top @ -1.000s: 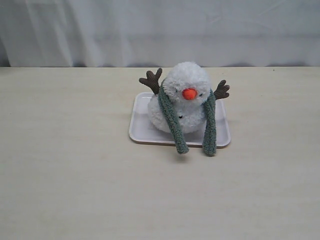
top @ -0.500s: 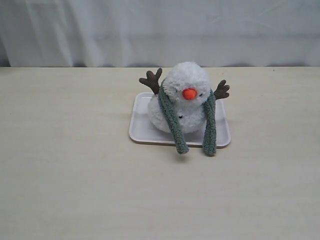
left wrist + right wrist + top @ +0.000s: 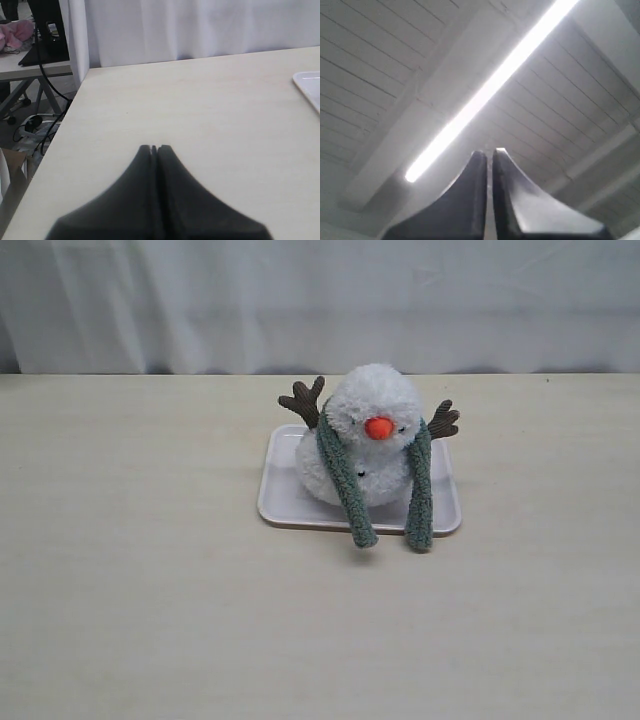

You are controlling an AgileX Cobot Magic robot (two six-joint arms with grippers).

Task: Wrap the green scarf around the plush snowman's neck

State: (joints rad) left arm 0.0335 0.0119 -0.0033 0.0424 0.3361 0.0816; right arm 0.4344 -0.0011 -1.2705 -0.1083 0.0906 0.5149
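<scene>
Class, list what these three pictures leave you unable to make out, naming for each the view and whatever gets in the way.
1. Exterior view: how the green scarf runs round the back; the plush snowman itself hides it.
2. Left wrist view: the white tray; the picture's edge cuts off all but a corner.
3. Right wrist view: the table; the right gripper faces the ceiling.

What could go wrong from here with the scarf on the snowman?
1. The grey-green knitted scarf is only draped over the fluffy white plush snowman at the neck, with its ends loose and uncrossed in front, so it could slide off.
2. Tugging either end might topple the toy or drag it off the white rectangular tray.
</scene>
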